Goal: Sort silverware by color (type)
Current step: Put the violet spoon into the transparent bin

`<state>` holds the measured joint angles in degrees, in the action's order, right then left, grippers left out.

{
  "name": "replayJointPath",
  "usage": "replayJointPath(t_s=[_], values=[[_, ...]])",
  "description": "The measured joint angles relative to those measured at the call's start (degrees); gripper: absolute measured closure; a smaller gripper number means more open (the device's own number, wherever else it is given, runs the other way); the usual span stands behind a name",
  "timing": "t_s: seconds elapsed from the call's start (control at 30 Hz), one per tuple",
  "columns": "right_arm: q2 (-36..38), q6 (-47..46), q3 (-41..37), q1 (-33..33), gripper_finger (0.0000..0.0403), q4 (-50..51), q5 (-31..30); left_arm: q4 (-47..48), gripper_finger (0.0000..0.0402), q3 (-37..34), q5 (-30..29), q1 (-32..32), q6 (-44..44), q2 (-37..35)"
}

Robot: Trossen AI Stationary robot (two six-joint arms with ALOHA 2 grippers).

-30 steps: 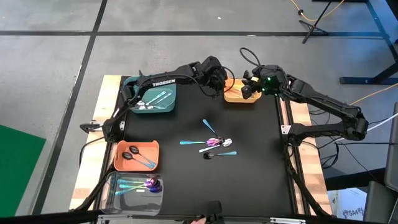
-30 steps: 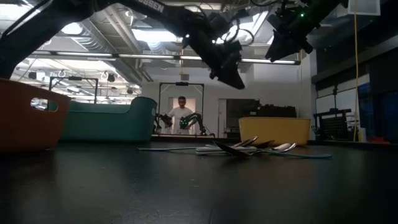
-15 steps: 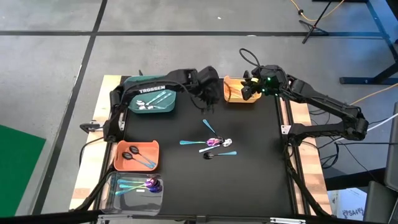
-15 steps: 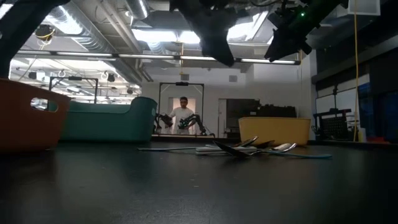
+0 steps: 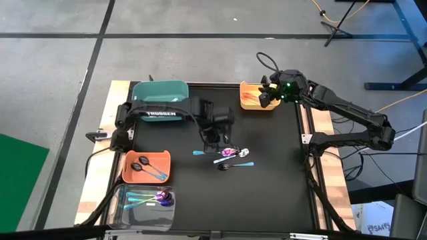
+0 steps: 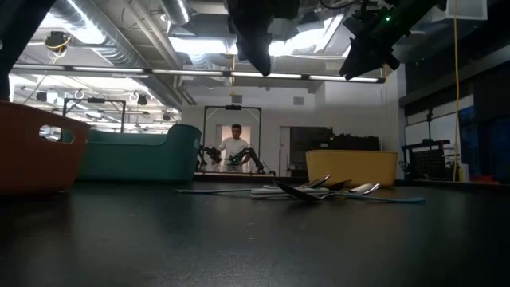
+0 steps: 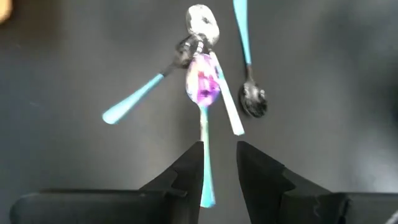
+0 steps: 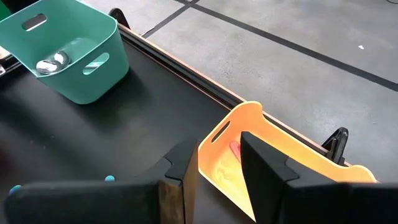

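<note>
Mid-sort, the left pincer [image 7: 219, 158] hangs empty, fingers parted, above the spoons [image 5: 229, 155] heaped at the table's [image 5: 280, 193] centre; lowering onto one handle likely comes next. The right pincer [image 5: 269, 97] waits, parted and empty, over the yellow bin [image 5: 255, 103] at the far edge.

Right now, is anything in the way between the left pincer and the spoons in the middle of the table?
Nothing visible is in the way. The left pincer hangs open above the loose spoons on the black table, with only air between. The right pincer waits over the yellow bin.
</note>
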<state>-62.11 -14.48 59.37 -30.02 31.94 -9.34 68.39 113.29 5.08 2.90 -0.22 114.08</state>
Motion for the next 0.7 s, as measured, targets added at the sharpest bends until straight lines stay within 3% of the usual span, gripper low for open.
replayJointPath(t_s=[0.33, 0.7], values=[[0.0, 0.0, 0.0, 0.0, 0.0297, 0.0, 0.0, -2.3, 0.0312, -3.4, -7.6, -6.1, -4.6, 0.2], [0.0, 0.0, 0.0, 0.0, 0.0297, 0.0, 0.0, -19.3, 0.0312, -20.1, -8.2, -7.2, -6.9, 0.3]])
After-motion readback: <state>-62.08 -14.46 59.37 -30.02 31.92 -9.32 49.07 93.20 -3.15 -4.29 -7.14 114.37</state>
